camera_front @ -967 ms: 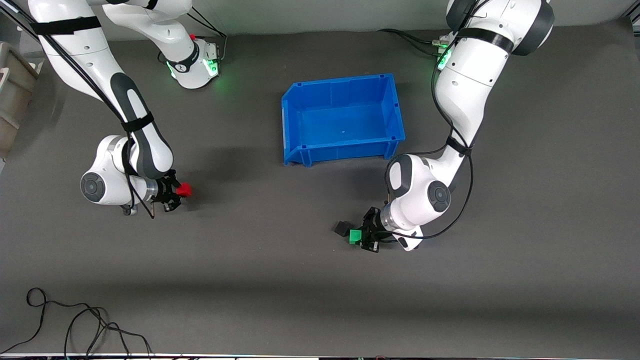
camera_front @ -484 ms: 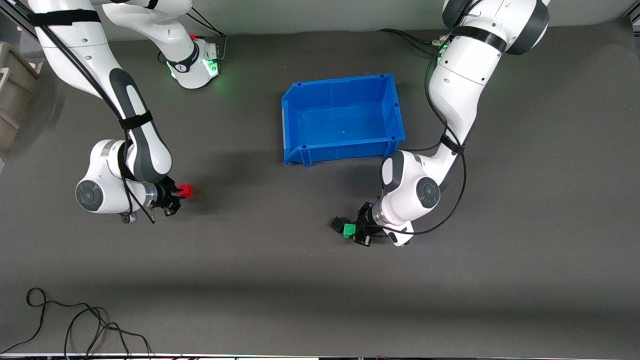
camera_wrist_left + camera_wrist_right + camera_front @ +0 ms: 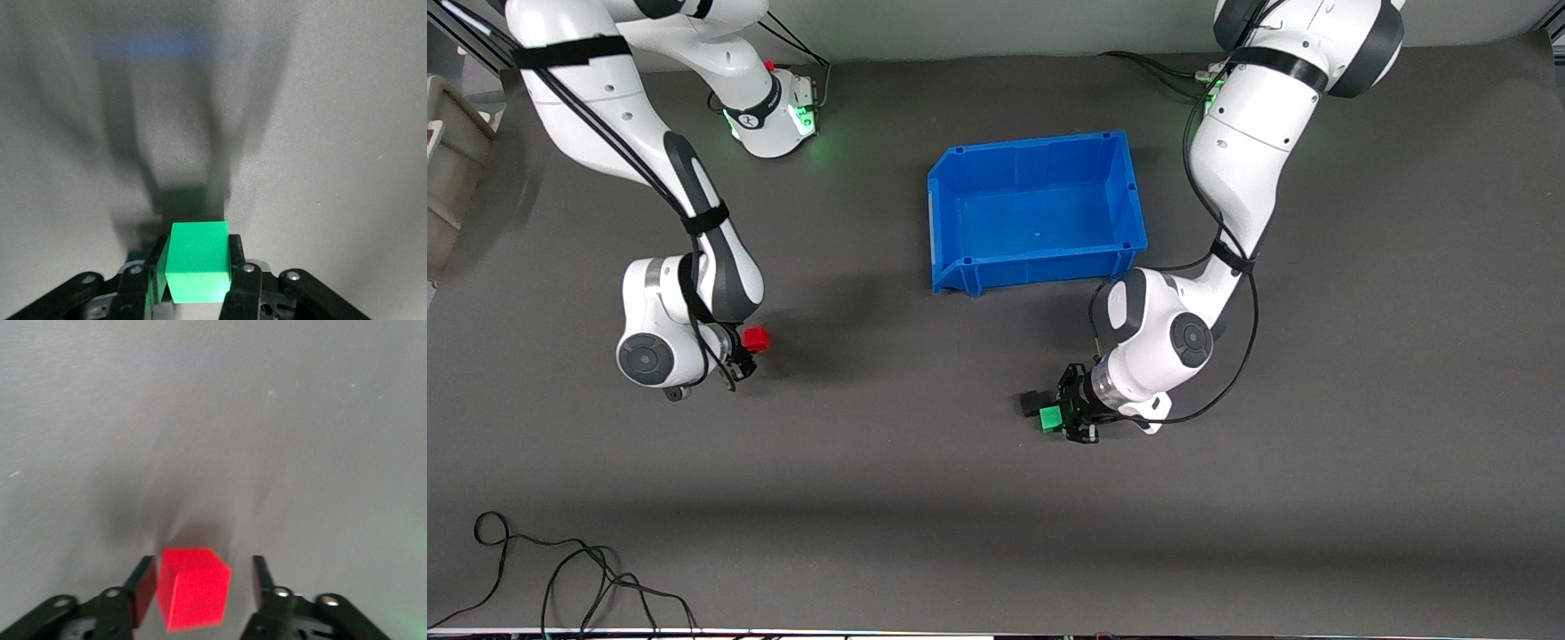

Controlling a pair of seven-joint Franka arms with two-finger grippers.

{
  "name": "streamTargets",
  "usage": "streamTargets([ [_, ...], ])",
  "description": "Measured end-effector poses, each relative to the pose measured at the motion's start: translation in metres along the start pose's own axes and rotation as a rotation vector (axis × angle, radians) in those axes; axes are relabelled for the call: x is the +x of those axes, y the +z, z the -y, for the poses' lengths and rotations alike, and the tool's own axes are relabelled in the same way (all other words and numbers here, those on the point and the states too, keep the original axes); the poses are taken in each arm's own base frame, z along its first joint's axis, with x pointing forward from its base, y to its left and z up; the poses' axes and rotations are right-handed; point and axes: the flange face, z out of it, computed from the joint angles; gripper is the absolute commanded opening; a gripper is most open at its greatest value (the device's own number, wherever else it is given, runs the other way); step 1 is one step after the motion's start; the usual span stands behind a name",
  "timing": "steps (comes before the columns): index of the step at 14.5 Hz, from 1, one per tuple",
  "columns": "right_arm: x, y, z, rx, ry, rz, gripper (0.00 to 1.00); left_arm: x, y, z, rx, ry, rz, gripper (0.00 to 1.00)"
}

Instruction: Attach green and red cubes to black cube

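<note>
Nearest me, my left pincer point(image 3: 1060, 418) clamps the green cube point(image 3: 1051, 418) with the black cube point(image 3: 1032, 402) joined to it, held up, I judge, off the table. Toward the right arm's end, my right pincer point(image 3: 740, 348) brackets the red cube point(image 3: 756, 339), one pad off it. Farthest sits the blue bin point(image 3: 1035, 209).

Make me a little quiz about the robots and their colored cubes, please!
1. True or false: the left gripper is shut on the green cube.
2. Which cube sits between the right gripper's fingers: A black, B red, C green?
3. Fill in: the black cube is joined to the ____ cube.

Key: 1 true. 2 B, the red cube; a gap shows at one finger. 3 green.
</note>
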Motion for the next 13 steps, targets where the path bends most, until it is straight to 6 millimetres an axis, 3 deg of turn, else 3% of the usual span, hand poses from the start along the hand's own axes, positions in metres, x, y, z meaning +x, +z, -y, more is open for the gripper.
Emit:
streamTargets([
  [3,0.000,0.008,0.001,-0.013,0.005,0.007,0.75,0.000,0.000,0.000,-0.002,-0.011,0.000,0.25],
  [4,-0.001,0.008,0.002,-0.007,0.015,0.020,0.52,0.000,-0.001,-0.001,-0.004,-0.015,0.000,0.25],
  [5,-0.002,0.006,0.002,0.000,0.024,0.034,0.42,0.000,-0.001,-0.002,-0.007,-0.022,0.001,0.25],
  [13,0.004,-0.009,-0.006,0.029,0.047,0.048,0.27,0.002,-0.010,-0.013,-0.052,-0.204,0.011,0.25],
])
